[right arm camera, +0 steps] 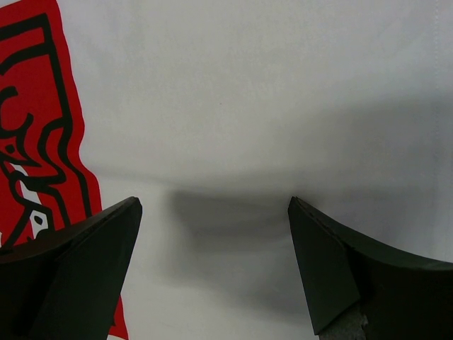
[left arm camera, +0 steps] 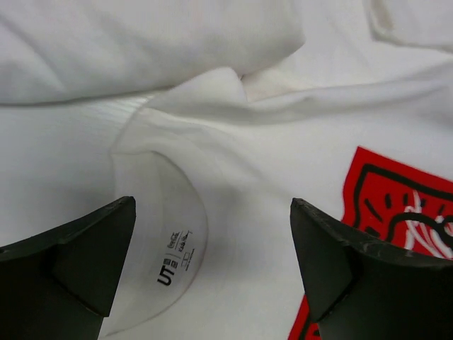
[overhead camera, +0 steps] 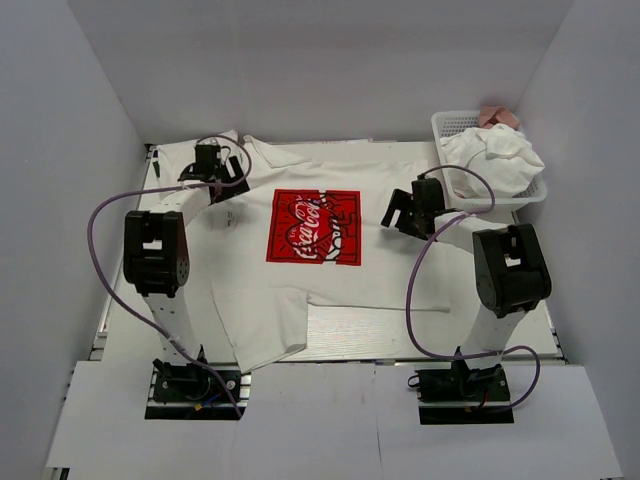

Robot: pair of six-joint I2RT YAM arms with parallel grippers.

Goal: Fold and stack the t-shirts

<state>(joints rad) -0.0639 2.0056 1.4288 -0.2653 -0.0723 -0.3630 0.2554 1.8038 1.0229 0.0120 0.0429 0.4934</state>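
- We see a white printed t-shirt [overhead camera: 300,285] lying spread on the table [overhead camera: 370,335], its red chest print [overhead camera: 315,227] facing up.
- A white basket [overhead camera: 452,122] at the far right corner holds crumpled white t-shirts [overhead camera: 495,158], with something pink [overhead camera: 498,115] at its back edge.
- The left gripper [left arm camera: 212,205] is spread wide above the collar label [left arm camera: 173,258] and grips nothing.
- The right gripper [right arm camera: 214,204] is also spread and empty, over plain cloth beside the print.
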